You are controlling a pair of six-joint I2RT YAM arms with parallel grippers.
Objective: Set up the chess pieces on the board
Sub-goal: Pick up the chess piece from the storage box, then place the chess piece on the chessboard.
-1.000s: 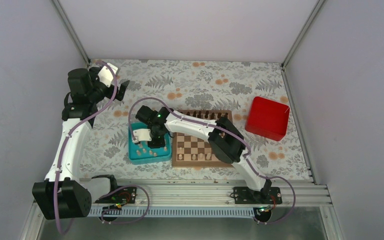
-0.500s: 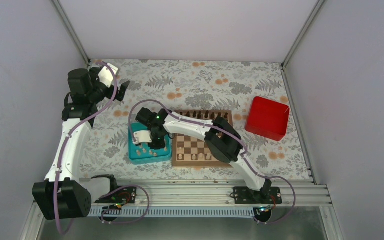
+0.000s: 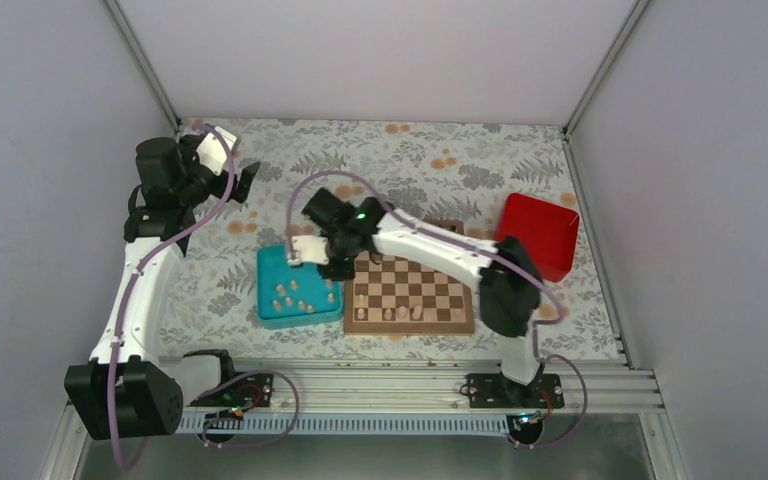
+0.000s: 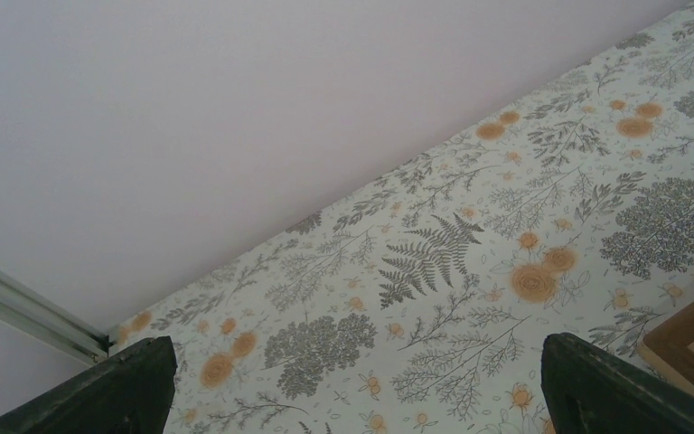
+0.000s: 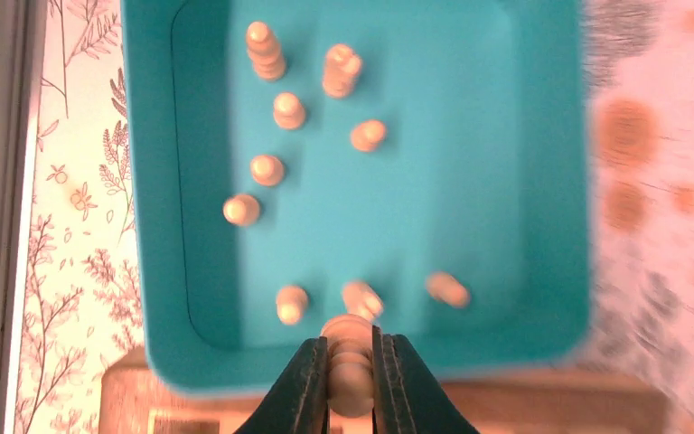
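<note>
Right tool rose from teal tray beneath | pinching one chess piece for the board | left tool open

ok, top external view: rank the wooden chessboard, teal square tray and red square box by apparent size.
1. Checkered wooden chessboard: largest, though the right arm covers part of it.
2. Red square box and teal square tray: look about alike, so not ranked.

Beige chess pieces mostly in teal tray; checked wooden board just right of tray.
About nine sit loose in tray; held piece upright in right gripper, over tray's board-side rim.
</note>
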